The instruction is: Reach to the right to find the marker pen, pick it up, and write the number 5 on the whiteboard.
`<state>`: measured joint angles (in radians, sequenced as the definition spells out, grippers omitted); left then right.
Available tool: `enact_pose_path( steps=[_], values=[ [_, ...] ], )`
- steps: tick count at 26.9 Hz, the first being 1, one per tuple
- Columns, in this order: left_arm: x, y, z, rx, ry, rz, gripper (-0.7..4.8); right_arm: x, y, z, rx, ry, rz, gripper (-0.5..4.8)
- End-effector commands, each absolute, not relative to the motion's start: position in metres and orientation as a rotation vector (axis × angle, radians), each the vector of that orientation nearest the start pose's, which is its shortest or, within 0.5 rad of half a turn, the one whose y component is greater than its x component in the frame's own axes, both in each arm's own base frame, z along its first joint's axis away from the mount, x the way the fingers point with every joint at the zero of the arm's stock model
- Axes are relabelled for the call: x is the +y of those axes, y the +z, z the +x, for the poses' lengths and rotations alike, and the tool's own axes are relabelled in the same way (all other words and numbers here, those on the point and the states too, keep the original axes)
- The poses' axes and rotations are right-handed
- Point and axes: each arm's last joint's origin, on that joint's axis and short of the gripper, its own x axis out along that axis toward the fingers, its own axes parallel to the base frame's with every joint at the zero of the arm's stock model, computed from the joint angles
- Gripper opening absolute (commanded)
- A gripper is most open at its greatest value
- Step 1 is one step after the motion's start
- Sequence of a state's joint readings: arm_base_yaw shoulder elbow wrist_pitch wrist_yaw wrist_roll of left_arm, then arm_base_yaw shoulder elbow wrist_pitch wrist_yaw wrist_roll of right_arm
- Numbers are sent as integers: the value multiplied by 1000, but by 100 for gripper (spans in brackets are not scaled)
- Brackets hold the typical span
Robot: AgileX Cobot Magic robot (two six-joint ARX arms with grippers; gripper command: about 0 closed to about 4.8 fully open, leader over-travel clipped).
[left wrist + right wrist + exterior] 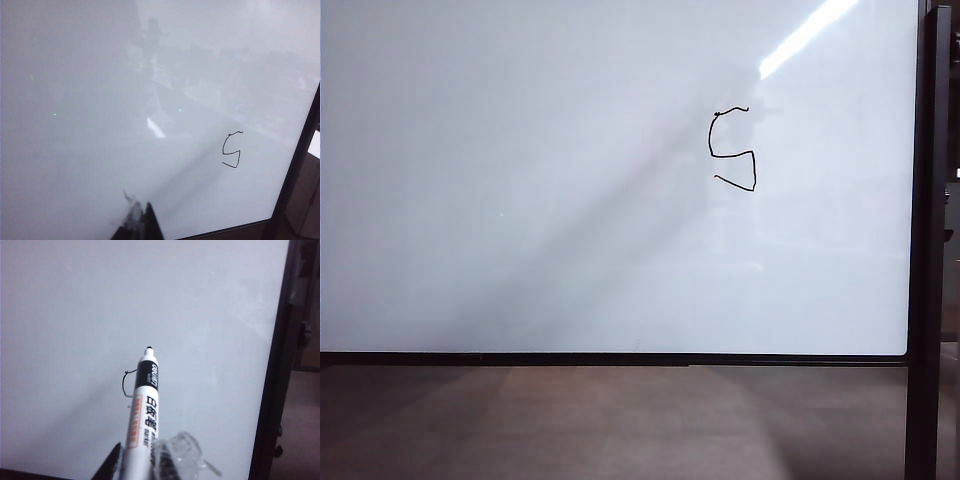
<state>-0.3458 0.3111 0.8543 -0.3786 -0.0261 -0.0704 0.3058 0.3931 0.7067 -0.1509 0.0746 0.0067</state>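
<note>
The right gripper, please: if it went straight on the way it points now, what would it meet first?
Probably the whiteboard: the right gripper holds the marker pen tip-first toward it, beside the 5. Depth is unclear.

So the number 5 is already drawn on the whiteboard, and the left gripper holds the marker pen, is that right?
Not quite: the right gripper holds the marker pen, as the right wrist view shows. The left gripper carries nothing. The number 5 is indeed on the whiteboard.
</note>
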Motion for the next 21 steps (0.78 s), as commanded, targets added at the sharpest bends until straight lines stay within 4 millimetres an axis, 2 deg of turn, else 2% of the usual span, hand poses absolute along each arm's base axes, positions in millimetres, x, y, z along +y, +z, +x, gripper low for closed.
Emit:
enact_pose_path(
  steps=[1,4,9,15,21],
  values=[
    [-10,358,30,-188,-327,-89,-5,19,340,68,-170,244,61,-6],
    [-8,333,25,-187,-328,-101,-5,16,324,57,-177,245,63,-6],
    [-11,293,33,-139,-333,-144,-5,15,292,53,-176,267,70,-6],
    [-19,261,53,-66,-333,-132,-5,20,248,63,-90,316,129,-5],
    [-26,218,72,52,-327,-130,-5,25,210,77,33,309,163,-6]
  ],
)
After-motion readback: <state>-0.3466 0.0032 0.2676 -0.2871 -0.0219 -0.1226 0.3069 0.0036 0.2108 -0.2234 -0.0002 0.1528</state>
